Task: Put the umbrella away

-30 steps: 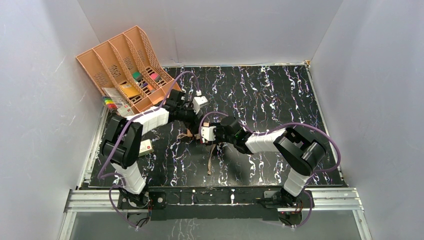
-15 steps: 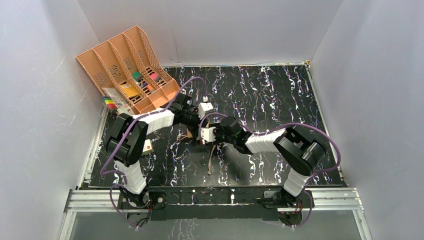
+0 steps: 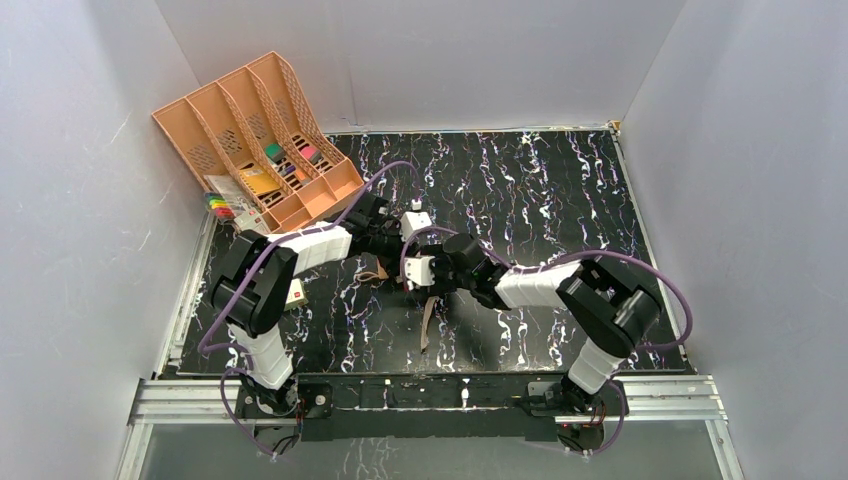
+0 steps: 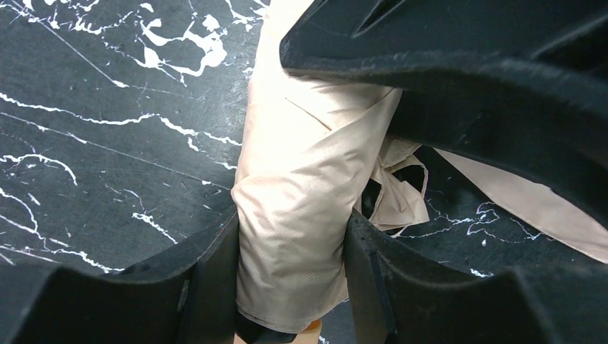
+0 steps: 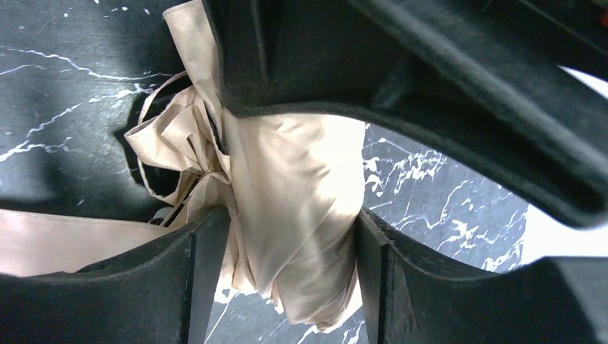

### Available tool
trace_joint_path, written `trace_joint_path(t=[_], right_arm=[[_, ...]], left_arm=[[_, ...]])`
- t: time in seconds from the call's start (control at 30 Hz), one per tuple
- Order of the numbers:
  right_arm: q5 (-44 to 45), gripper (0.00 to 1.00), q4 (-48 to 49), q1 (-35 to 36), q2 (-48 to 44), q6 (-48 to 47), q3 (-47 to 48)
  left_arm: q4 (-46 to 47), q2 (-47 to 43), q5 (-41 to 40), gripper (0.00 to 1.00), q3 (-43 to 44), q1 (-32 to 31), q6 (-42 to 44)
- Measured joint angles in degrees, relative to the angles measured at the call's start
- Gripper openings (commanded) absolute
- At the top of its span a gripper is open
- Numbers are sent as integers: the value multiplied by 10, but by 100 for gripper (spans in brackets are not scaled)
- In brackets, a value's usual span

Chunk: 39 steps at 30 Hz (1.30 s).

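Note:
The umbrella (image 3: 385, 268), of pale tan fabric, sits between my two grippers at the table's middle left, mostly hidden by them in the top view. Its tan strap (image 3: 428, 322) hangs down toward the near edge. My left gripper (image 3: 392, 243) is shut on the folded fabric; in the left wrist view the umbrella (image 4: 301, 215) fills the space between the fingers (image 4: 215, 287). My right gripper (image 3: 412, 270) is opening at the other end; in the right wrist view the bunched fabric (image 5: 294, 215) sits between the fingers (image 5: 204, 272).
A peach-orange divided file tray (image 3: 255, 135) leans at the back left, holding small coloured items. Coloured markers (image 3: 220, 205) lie beside it. A small white box (image 3: 292, 292) lies by the left arm. The table (image 3: 540, 190) is black marble-patterned with grey walls around.
The left gripper, holding the umbrella, has shifted slightly toward the near edge. The hanging strap has swung a little to the right and lower.

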Motion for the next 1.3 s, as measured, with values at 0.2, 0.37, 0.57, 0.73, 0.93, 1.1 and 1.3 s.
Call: trace_joint_path(t=[0.2, 0.37, 0.57, 0.73, 0.93, 1.1, 1.3], right_arm=[[19, 79, -65, 0, -87, 89, -19], [38, 78, -123, 0, -191, 240, -21], [73, 76, -199, 0, -307, 522, -42], [107, 76, -243, 0, -344, 754, -71], [103, 76, -226, 0, -316, 950, -125], [81, 72, -178, 0, -240, 1011, -131], [67, 62, -124, -1, -167, 1027, -108]], left_arm=[[-1, -2, -13, 0, 0, -9, -17], [-3, -6, -37, 0, 0, -13, -48], [-6, -17, -89, 0, -4, -30, -94], [-10, -29, -159, 0, -10, -61, -143], [-8, -36, -205, 0, -17, -74, -198], [2, -46, -221, 0, -32, -77, -220], [8, -52, -226, 0, -41, -77, -228]])
